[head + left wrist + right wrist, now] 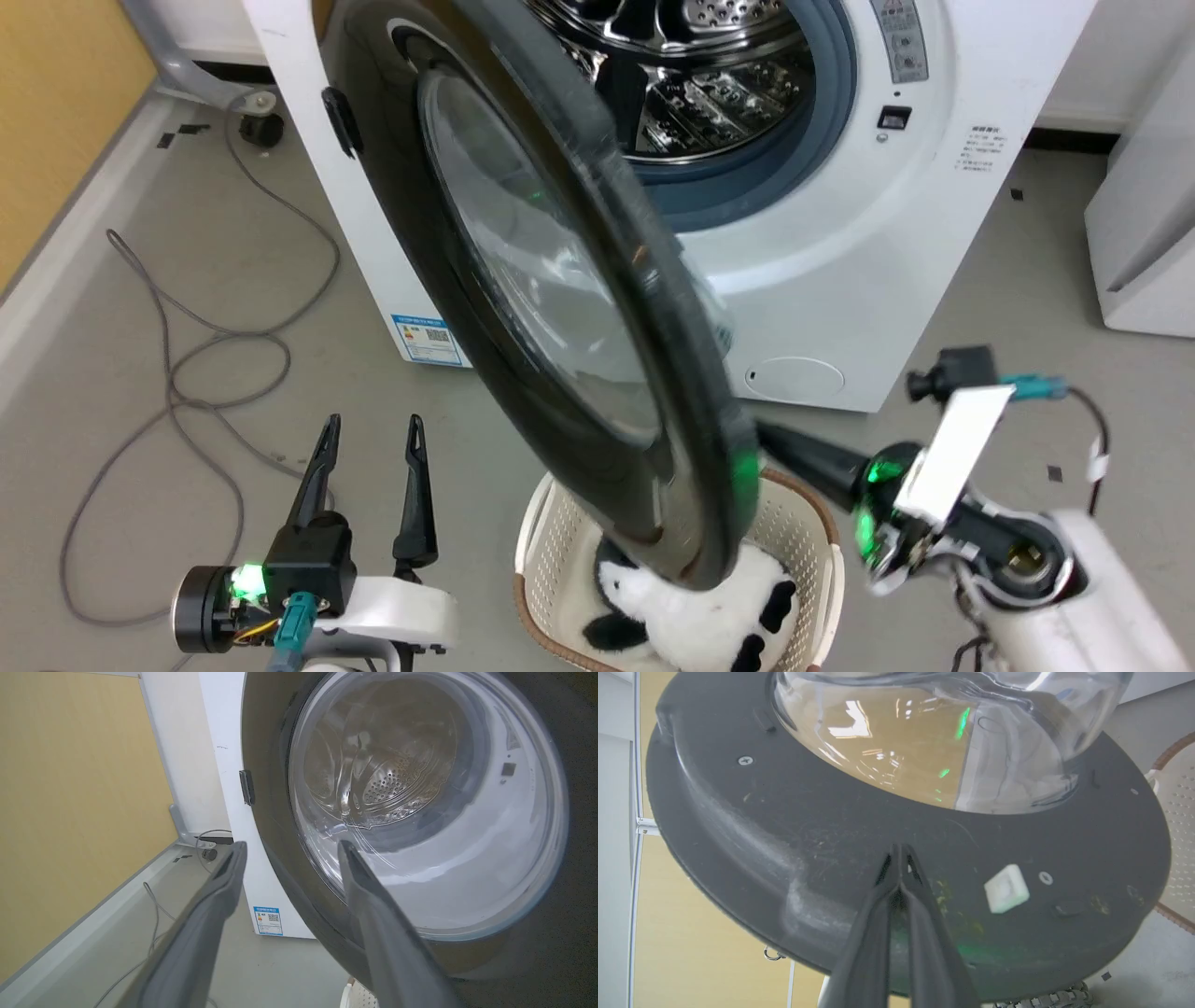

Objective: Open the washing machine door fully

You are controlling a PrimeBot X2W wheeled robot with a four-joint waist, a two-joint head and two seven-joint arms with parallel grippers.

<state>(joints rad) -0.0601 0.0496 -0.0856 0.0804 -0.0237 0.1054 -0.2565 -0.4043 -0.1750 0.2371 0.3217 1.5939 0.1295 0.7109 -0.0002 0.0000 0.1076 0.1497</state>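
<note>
**Item 1: left gripper** (372, 425). Nearest to me, low left. Its fingers stand well apart and hold nothing. I read it as parked clear of the door's outer face, leaving room for the swing.

**Item 2: right gripper** (897, 849). The fingers are pressed together into one blade with nothing between them. The tips sit against the dark inner ring of the washing machine door (523, 280), just below the glass bowl (934, 732). I judge this to be a push, not a grasp: a closed tip slides along the ring as the door turns.

**Item 3: basket** (537, 523). Pale and perforated, on the floor under the door's lower edge, with a black-and-white plush toy (691, 607) inside. It looks placed for loading, and it crowds the door's path.

**Item 4: washing machine door**. It is swung out on its left-hand hinge, at a slant to my head camera. It is open, but I judge not yet fully folded back.

**Item 5: washing machine** (840, 271). The steel drum (691, 56) and grey gasket (822, 121) are exposed. A blue label (427, 338) sits low on its left.

**Item 6: cable** (168, 373). It lies looped on the floor to the left, well apart from the work.
</note>
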